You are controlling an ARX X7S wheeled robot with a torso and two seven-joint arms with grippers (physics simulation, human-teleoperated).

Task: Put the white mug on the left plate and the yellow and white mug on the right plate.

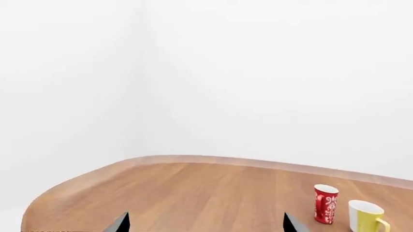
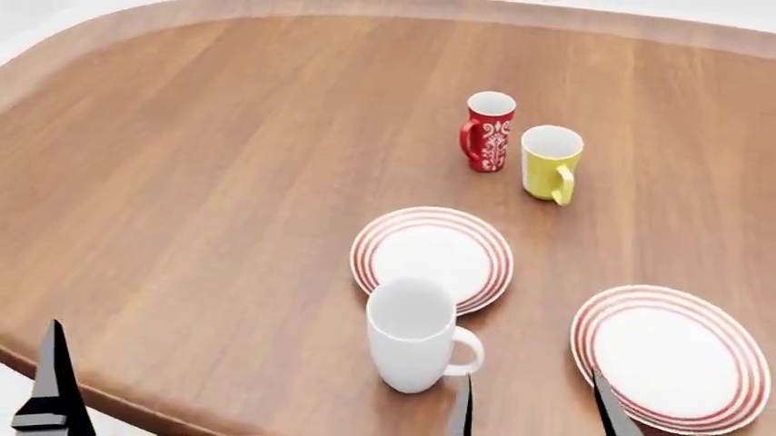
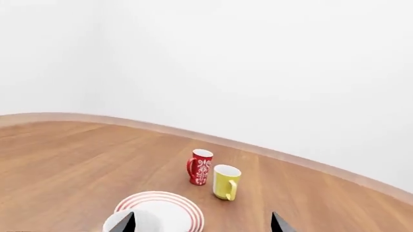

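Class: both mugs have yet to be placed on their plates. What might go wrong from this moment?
1. The white mug stands near the table's front edge, right by the left plate; a clumsy approach by the right pincer may tip it.
2. The yellow and white mug stands close beside the red mug; reaching for it may knock the red one.

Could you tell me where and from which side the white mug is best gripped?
I would grip the white mug across its rim and wall from above, on the side away from its handle. It stands upright with its mouth open and its handle towards the right gripper, whose fingers are spread. It stands off the left plate.
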